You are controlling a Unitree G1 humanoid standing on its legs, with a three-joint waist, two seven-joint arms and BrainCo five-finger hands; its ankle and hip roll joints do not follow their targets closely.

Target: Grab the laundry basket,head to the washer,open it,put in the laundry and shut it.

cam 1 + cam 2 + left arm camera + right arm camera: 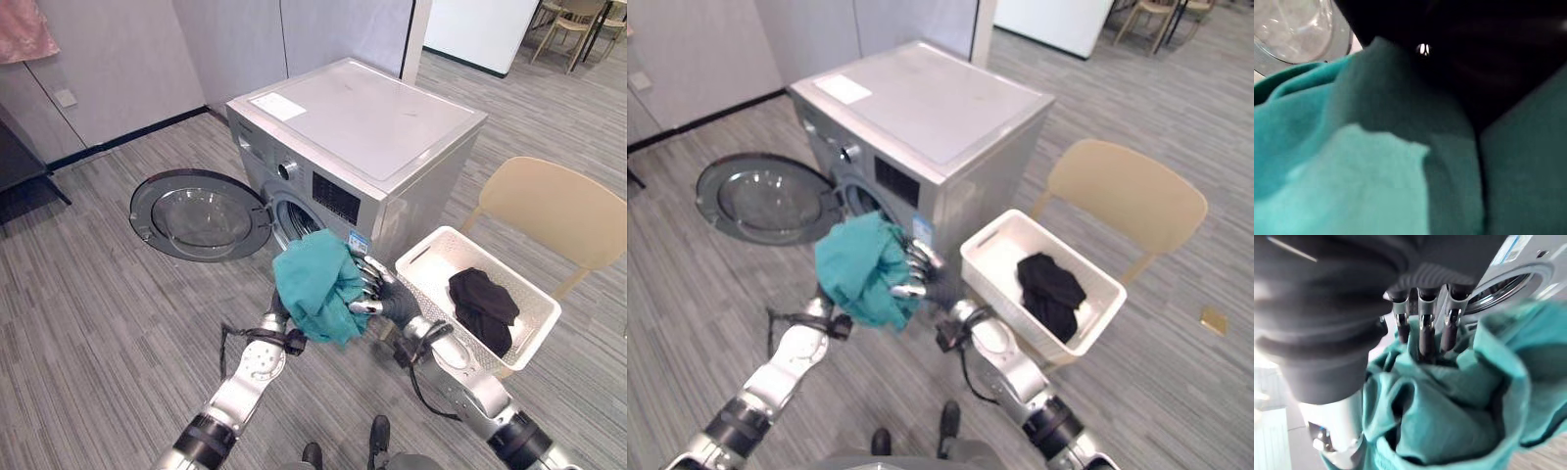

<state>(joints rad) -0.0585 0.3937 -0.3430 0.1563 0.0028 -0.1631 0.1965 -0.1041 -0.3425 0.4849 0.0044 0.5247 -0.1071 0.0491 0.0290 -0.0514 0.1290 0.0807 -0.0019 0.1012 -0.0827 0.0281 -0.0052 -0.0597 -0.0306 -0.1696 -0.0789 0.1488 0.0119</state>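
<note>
Both hands are meeting on one teal garment (315, 284), and I am holding it bunched right in front of the washer (358, 147), just below its open drum mouth (297, 221). My right hand (384, 297) is pressing in from the basket side, and in its wrist view the fingers (1422, 335) are digging into the folds, but I am reading it as opening to let go of the cloth. My left hand (823, 311) is sitting under and behind the bundle; its fingers are buried in fabric, so I cannot tell whether they are clenched or loose.

From the washer's front, the mouth is lying just beyond and slightly above the bundle, towards the door (201, 213) that is hanging wide open to the washer's left. I am judging that the coming move is a hand-off of the garment from my right hand to my left.

The garment is looking soft and crumpled, hanging in loose folds that may snag on the rim. One dark item (483, 305) is waiting in the white basket (534, 333), on the chair (563, 211) to the washer's right.
</note>
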